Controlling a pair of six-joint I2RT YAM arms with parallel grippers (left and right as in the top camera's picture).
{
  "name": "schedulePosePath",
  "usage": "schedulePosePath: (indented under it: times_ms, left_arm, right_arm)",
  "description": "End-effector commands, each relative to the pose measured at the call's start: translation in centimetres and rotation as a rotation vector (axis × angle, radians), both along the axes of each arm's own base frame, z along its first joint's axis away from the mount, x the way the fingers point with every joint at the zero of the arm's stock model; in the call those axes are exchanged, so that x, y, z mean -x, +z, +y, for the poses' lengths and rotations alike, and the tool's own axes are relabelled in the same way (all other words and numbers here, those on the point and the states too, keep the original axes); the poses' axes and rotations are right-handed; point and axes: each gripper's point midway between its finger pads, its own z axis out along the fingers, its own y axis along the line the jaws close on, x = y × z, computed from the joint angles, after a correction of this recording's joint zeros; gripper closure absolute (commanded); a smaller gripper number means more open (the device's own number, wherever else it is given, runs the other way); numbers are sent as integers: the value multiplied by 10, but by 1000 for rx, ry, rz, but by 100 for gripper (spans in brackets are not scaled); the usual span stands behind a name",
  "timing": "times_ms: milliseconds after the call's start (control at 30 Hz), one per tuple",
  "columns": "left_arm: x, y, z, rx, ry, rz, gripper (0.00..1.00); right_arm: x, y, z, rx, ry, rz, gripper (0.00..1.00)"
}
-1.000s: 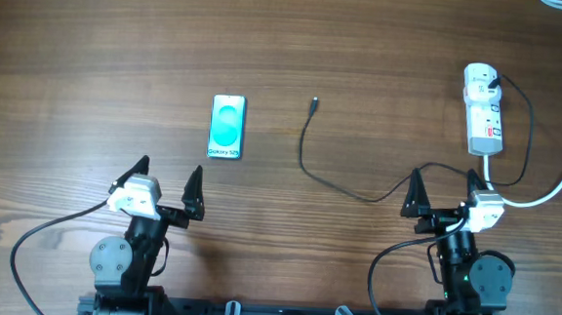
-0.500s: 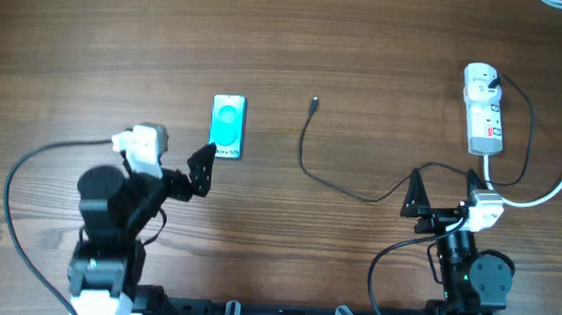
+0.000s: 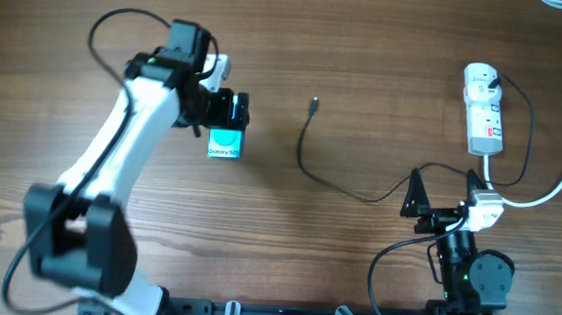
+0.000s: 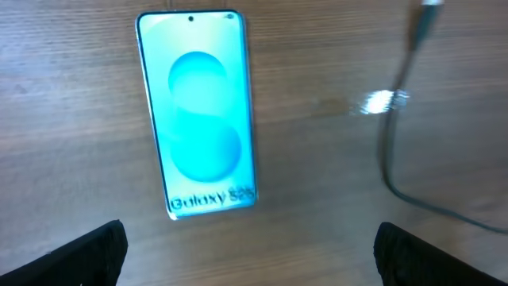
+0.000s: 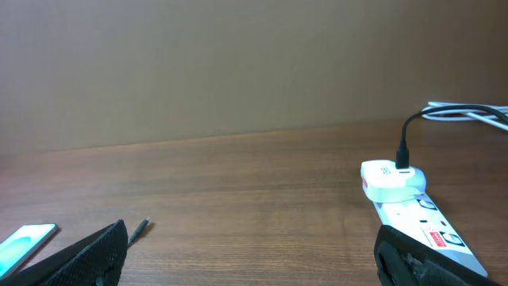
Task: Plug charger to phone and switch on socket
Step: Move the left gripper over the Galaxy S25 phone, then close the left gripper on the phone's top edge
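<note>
Now your left gripper (image 3: 228,110), jaws spread wide, sits directly over the phone (image 3: 225,142); its long axis runs top-to-bottom in frame, the charger tip (image 3: 315,104) lying to its right.

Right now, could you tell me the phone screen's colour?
The phone shows turquoise-green, clearest from the left wrist view.

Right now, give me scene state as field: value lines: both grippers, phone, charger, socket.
left gripper: open, above the phone, holding nothing
right gripper: open, empty, close to its base
phone: flat on the table, screen up, nothing plugged in
charger tip: loose on the table, right of the phone, apart from it
socket: far right, white adapter seated in it
socket switch: state cannot be told
</note>
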Motion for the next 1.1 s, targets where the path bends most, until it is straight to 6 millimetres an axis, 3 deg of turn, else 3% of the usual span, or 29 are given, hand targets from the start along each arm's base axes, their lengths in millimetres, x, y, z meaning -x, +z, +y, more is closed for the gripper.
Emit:
schedulePosePath:
  times_ms: [0, 67, 133, 233, 500, 867, 1067]
  left_arm:
    - [-25, -31, -6, -13, 2, -3, 0]
    - [-30, -37, -20, 63, -18, -2, 0]
    - [-39, -38, -20, 59, -16, -34, 0]
    - [-46, -47, -3, -37, 35, -46, 0]
    - [-42, -94, 3, -71, 133, 62, 0]
    - [-36, -103, -1, -81, 119, 88, 6]
    - [-23, -121, 2, -207, 123, 127, 5]
  right_arm:
    - [0, 1, -2, 0, -13, -7, 0]
    - [0, 1, -2, 0, -13, -7, 0]
    - [0, 1, -2, 0, -13, -7, 0]
    - [0, 1, -2, -1, -13, -6, 0]
    - [0, 1, -2, 0, -13, -6, 0]
    - [0, 1, -2, 0, -13, -6, 0]
    - [0, 1, -2, 0, -13, -6, 0]
